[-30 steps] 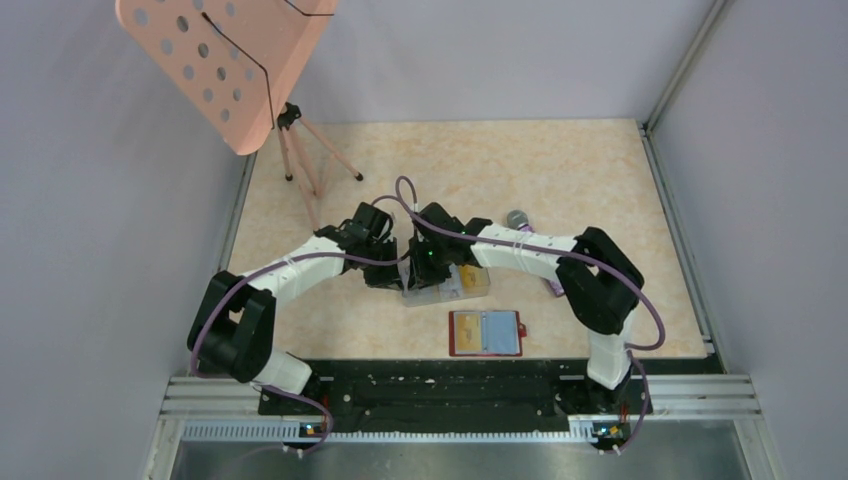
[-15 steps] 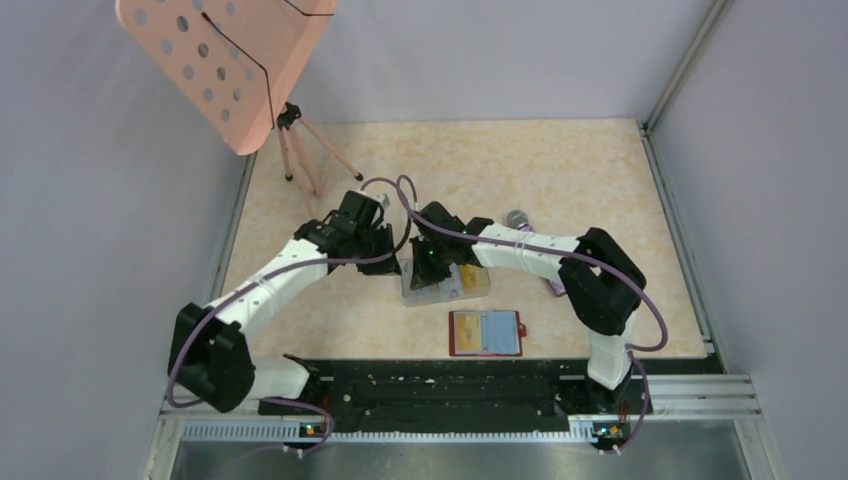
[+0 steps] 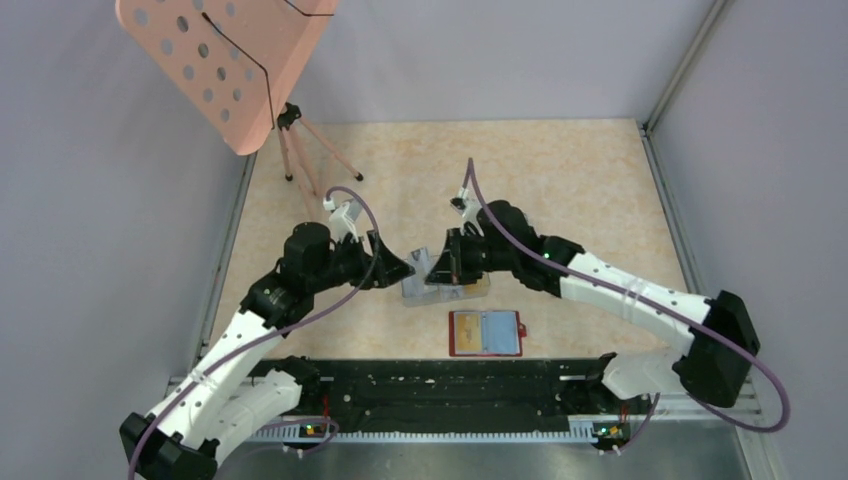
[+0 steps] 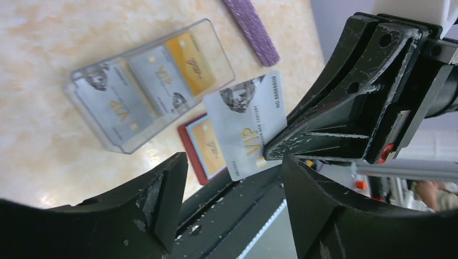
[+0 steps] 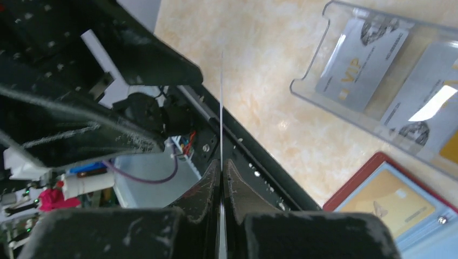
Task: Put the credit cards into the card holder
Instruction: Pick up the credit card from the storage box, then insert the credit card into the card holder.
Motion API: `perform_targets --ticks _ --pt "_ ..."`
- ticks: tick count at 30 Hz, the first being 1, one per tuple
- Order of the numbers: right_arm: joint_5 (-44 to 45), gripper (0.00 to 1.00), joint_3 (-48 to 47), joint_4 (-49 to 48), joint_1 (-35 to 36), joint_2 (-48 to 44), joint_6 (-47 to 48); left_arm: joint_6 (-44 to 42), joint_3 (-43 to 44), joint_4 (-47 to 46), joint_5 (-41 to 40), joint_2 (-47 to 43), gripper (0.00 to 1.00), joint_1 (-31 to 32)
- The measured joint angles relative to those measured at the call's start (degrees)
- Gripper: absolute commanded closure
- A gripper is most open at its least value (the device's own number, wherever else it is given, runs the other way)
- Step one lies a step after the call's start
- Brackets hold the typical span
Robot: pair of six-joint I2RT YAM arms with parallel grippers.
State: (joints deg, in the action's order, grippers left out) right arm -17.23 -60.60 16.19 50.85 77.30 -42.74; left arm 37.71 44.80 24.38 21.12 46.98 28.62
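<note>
A silver VIP credit card [image 4: 243,121] hangs in the air above the table, pinched at one corner by my shut right gripper [image 5: 221,164]; in the right wrist view it shows edge-on. My left gripper [image 4: 232,167] stands open just beside it, touching nothing. Below them lies a clear plastic case [image 3: 445,288] with two silver cards [image 4: 116,105] and a gold one [image 4: 190,62]. The red card holder [image 3: 486,333] lies open near the front edge, with a yellow card [image 5: 389,208] and a pale blue card in it. Both grippers [image 3: 405,268] [image 3: 440,268] face each other over the case.
A pink perforated music stand [image 3: 230,60] on a tripod stands at the back left. A purple strip [image 4: 251,29] lies to the right of the case, and a small grey round object [image 3: 517,218] sits behind it. A black rail [image 3: 450,385] runs along the near edge.
My left gripper opened and let go of the silver card, rising higher above the table. My right gripper closed on the card and now holds it alone; both arms swung outward.
</note>
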Motion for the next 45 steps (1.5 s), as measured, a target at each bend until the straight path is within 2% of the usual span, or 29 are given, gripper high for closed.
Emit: perform_targets --ticks 5,11,16,18,19,25,28,33,36,40,45 --pt "-4.48 1.00 8.63 -3.98 -0.57 -9.44 -4.81 6.58 -7.34 -9.62 7.30 -2.62 0.36 0.00" --pt "-7.87 1.00 14.34 -10.27 -0.66 -16.04 -11.13 14.49 -12.44 -22.12 15.08 -2.93 0.44 0.00" --pt "-8.63 1.00 15.63 -14.34 -0.66 -17.27 -14.47 20.37 -13.97 -31.85 20.37 -2.49 0.74 0.02" --pt "-8.61 1.00 15.63 -14.97 -0.68 -17.29 -14.99 21.90 -14.21 -34.47 21.79 -2.14 0.95 0.00" --pt "-8.63 0.96 15.63 -15.41 -0.68 -17.33 -15.43 22.47 -14.23 -35.08 22.08 -1.92 1.00 -0.07" --pt "-7.34 0.50 15.58 -14.56 -0.76 -17.31 -15.54 24.30 -14.29 -36.52 22.62 -1.90 1.00 -0.09" --pt "-3.21 0.36 15.56 -10.56 -0.79 -19.23 -14.91 27.23 -15.78 -40.81 22.71 -1.86 1.00 -0.04" --pt "4.37 0.31 15.50 -2.95 -1.75 -27.58 -14.38 35.93 -18.69 -56.94 26.91 1.70 1.00 -0.02" --pt "7.91 0.30 14.64 1.40 -3.43 -32.00 -14.25 43.95 -19.04 -72.06 30.14 6.80 1.00 0.00" --pt "10.08 0.30 13.18 4.87 -5.01 -32.98 -13.70 55.65 -18.01 -93.15 32.92 14.75 1.00 0.24" --pt "10.27 0.30 13.18 7.91 -5.18 -31.04 -12.90 61.66 -10.27 -102.97 37.09 17.42 1.00 4.26"
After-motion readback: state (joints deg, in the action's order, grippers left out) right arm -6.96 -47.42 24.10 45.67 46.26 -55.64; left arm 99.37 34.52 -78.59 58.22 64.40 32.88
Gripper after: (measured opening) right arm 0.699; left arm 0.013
